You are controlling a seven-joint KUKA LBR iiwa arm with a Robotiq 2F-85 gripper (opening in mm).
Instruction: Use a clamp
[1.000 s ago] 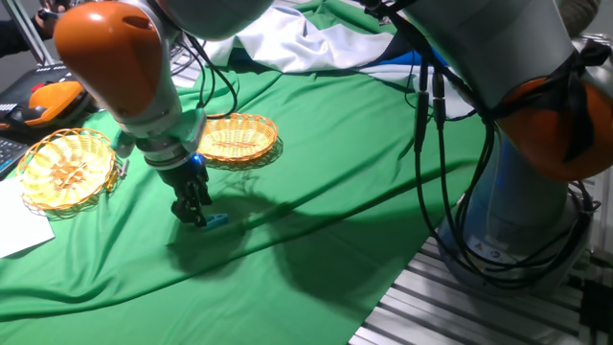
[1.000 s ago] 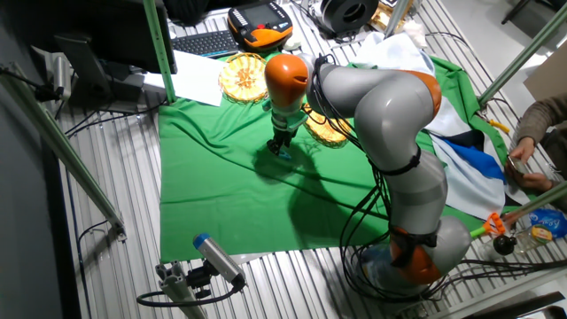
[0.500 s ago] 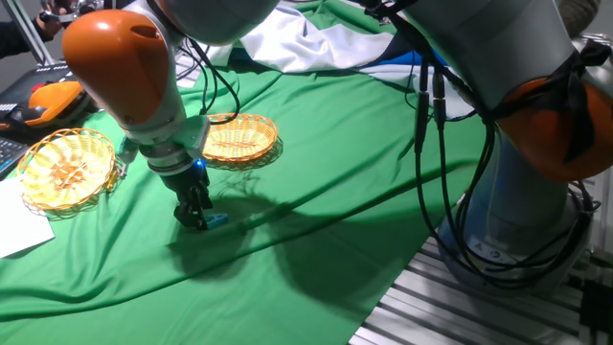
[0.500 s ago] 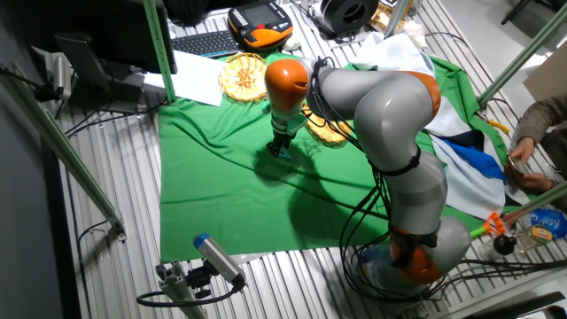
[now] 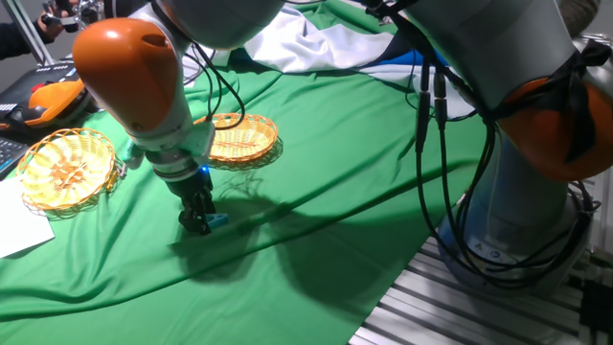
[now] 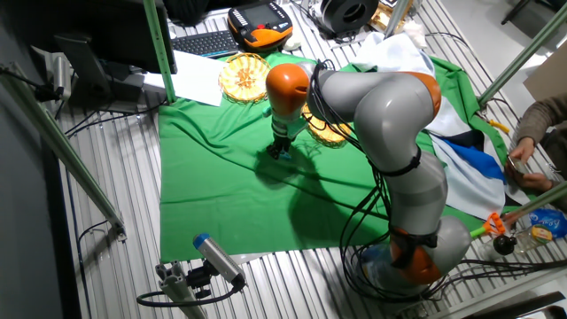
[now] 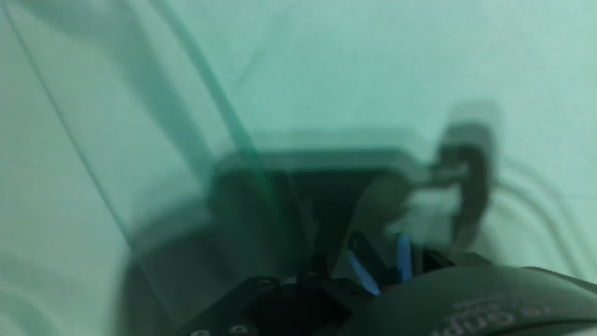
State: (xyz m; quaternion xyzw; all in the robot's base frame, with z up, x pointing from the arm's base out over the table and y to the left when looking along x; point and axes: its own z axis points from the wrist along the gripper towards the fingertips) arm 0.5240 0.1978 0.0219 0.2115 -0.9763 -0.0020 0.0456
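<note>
The teal clamp [image 5: 218,219] lies low on the green cloth [image 5: 316,163], sticking out to the right of my fingertips. My gripper [image 5: 198,222] points down at the cloth with its fingers part open at the clamp's end. In the other fixed view my gripper [image 6: 280,152] stands on the cloth in front of the baskets, and the clamp is a small teal piece at my fingertips. The hand view is blurred. It shows two blue-teal prongs of the clamp [image 7: 403,258] close to the camera, over a dark shadow on the cloth.
Two wicker baskets stand behind my gripper: one at the left [image 5: 65,168] holding a small item, one at the back [image 5: 239,137]. White paper [image 5: 19,225] lies at the cloth's left edge. An orange pendant [image 6: 261,19] and a keyboard [image 6: 205,42] lie beyond. The cloth has folds.
The arm's orange elbow has swung slightly right and the gripper has shifted a little toward the clamp. The clamp stays in about the same place.
</note>
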